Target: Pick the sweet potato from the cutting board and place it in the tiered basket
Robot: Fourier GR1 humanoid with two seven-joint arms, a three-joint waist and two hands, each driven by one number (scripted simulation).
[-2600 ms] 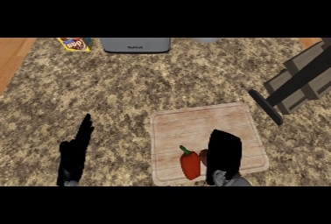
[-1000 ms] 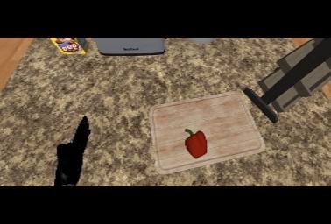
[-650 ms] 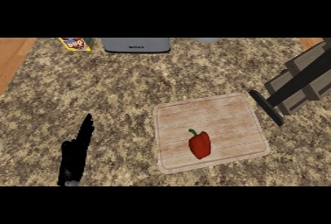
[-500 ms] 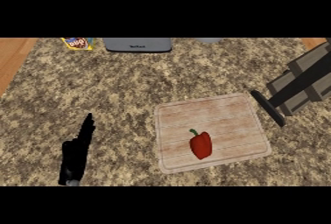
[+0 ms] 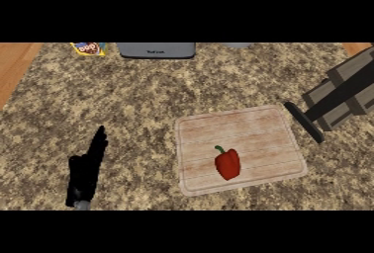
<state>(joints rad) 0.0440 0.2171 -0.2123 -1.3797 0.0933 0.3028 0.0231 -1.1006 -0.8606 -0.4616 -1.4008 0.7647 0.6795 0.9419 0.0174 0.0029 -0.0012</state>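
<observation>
On the pale wooden cutting board (image 5: 241, 148), right of centre on the speckled stone counter (image 5: 146, 99), a red vegetable (image 5: 227, 163) with a short green stem is seen lying alone; it looks like a red pepper rather than a sweet potato. Compared with the earliest picture, the right hand, which was then seen over the board beside the vegetable, is no longer shown in the view. Since the later pictures, the board and vegetable are seen almost unchanged in place. The left hand (image 5: 86, 170) is held at the lower left, fingers straight and pointing up, holding nothing, as before. A grey slatted structure (image 5: 342, 94), possibly the tiered basket, is seen at the right edge, with a dark bar just beside the board's upper right corner. Bare counter is left between the left hand and the board. Along the top edge, a grey appliance (image 5: 156, 49) and a colourful packet (image 5: 89, 48) are seen. Wood flooring is shown at the far left.
</observation>
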